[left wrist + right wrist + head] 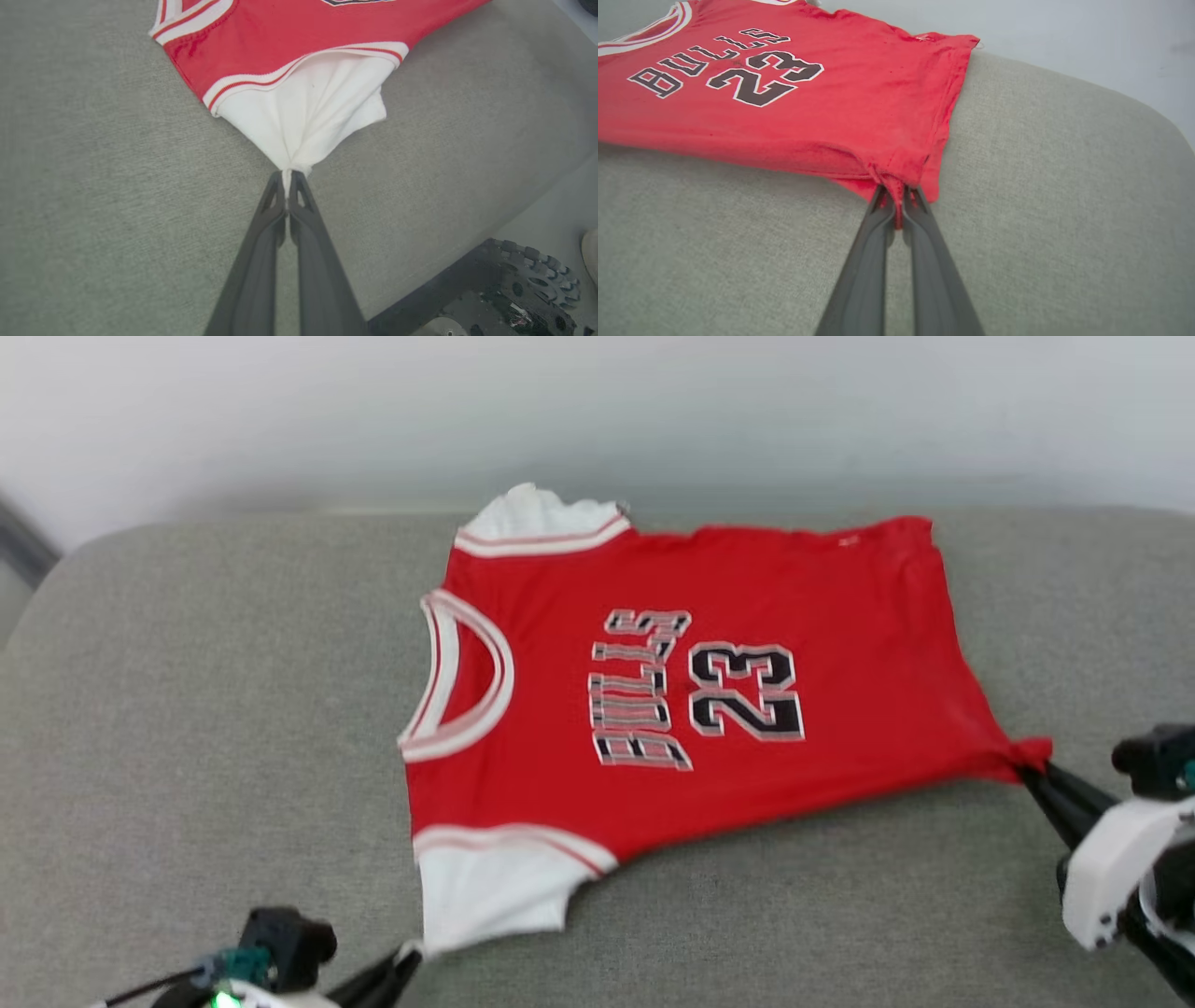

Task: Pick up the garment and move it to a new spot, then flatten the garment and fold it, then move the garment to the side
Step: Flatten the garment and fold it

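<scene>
Head view is showing the garment (pixel 709 691) lying front up on a grey fabric cushion (pixel 187 709), roughly in the middle of it and towards the far edge, with a pale wall (pixel 597 401) rising behind. Its long axis is running across the view from side to side. The striped collar (pixel 457 677) is pointing to the robot's left and the hem (pixel 952 635) is facing its right. The black lettering (pixel 635 691) is sitting turned on its side, letter tops towards the collar, and the number 23 (pixel 747 691) is lying just beside it on the hem side. One white sleeve (pixel 537 513) is lying at the far edge of the cushion; the other sleeve (pixel 485 887) is reaching towards the robot.

The left gripper (pixel 411 952) is pinching the near sleeve's outer corner. In the left wrist view its jaws are pressing tightly together on a gathered tuft of white cloth at the left gripper's (pixel 287 175) tips, and the sleeve is fanning out from there in taut folds.

The right gripper (pixel 1027 765) is gripping the near hem corner, drawing it out into a point. In the right wrist view the right gripper (pixel 898 196) is clamping a bunch of red cloth, jaws closed on it, with the garment's side edge rising slightly off the cushion.
</scene>
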`<state>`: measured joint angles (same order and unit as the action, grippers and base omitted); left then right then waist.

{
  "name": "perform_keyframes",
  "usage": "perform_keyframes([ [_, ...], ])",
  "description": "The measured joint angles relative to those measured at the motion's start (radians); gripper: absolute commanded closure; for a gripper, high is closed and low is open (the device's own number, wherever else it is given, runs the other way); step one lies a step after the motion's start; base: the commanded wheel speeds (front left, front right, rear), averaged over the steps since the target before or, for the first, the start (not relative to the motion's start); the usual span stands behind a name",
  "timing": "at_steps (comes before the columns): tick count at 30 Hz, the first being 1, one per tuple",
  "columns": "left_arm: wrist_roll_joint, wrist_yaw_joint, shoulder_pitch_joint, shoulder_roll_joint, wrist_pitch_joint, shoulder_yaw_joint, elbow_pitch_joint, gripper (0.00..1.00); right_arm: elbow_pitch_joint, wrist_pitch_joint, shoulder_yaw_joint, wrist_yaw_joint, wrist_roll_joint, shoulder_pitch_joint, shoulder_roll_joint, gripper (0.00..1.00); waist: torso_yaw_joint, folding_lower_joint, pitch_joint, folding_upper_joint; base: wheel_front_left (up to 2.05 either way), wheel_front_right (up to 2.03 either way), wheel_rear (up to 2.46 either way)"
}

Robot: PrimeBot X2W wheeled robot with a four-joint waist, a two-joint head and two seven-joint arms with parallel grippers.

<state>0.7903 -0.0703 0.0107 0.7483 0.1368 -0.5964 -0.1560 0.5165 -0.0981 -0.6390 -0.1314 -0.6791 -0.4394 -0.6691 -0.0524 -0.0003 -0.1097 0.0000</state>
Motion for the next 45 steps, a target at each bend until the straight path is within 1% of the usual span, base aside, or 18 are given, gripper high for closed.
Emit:
perform_keyframes([
  [5,0.045,-0.028,-0.107,0.035,0.047,-0.019,-0.104,1.00,-0.089,0.057,0.017,0.000,-0.063,0.135,-0.050,1.00,0.004,0.0000,0.036,0.0000,0.00,0.00,0.00],
  [9,0.070,-0.039,-0.163,0.057,0.072,-0.037,-0.150,1.00,-0.170,0.088,0.056,0.000,-0.099,0.240,-0.083,1.00,0.006,0.0001,0.046,0.0000,0.00,0.00,0.00],
  [11,0.077,-0.045,-0.178,0.063,0.080,-0.041,-0.163,1.00,-0.216,0.102,0.082,0.000,-0.114,0.294,-0.090,1.00,0.006,0.0001,0.045,0.0000,0.00,0.00,0.00],
  [14,0.084,-0.049,-0.193,0.067,0.078,-0.040,-0.175,1.00,-0.280,0.126,0.114,0.000,-0.108,0.356,-0.105,1.00,0.013,0.0001,0.034,0.0000,0.00,0.00,0.00],
  [16,0.079,-0.051,-0.186,0.066,0.055,-0.025,-0.184,1.00,-0.309,0.137,0.146,0.000,-0.100,0.375,-0.107,1.00,0.018,0.0001,0.024,0.0000,0.00,0.00,0.00],
  [18,0.075,-0.041,-0.167,0.063,0.033,-0.008,-0.189,1.00,-0.332,0.152,0.177,0.000,-0.092,0.388,-0.105,1.00,0.022,0.0002,0.013,0.0000,0.00,0.00,0.00],
  [26,0.057,0.009,-0.038,0.066,-0.029,0.065,-0.180,1.00,-0.430,0.229,0.264,0.000,-0.063,0.388,-0.082,1.00,0.031,0.0002,-0.037,0.0000,0.00,0.00,0.00],
  [33,0.032,0.037,0.126,0.066,-0.041,0.119,-0.148,1.00,-0.484,0.326,0.301,0.000,-0.023,0.301,-0.074,1.00,0.033,0.0004,-0.120,0.0000,0.00,0.00,0.00],
  [38,-0.032,0.066,0.252,0.063,-0.012,0.105,-0.067,1.00,-0.483,0.382,0.299,0.000,0.018,0.227,-0.061,1.00,0.035,0.0005,-0.189,0.0000,0.00,0.00,0.00],
  [41,-0.042,0.081,0.317,0.032,-0.007,0.093,-0.018,1.00,-0.478,0.395,0.301,0.000,0.032,0.193,-0.044,1.00,0.035,0.0005,-0.225,0.0000,0.00,0.00,0.00],
  [45,-0.071,0.105,0.383,0.012,0.007,0.069,0.064,1.00,-0.461,0.433,0.300,0.000,0.041,0.167,-0.035,1.00,0.035,0.0005,-0.261,0.0000,0.00,0.00,0.00],
])
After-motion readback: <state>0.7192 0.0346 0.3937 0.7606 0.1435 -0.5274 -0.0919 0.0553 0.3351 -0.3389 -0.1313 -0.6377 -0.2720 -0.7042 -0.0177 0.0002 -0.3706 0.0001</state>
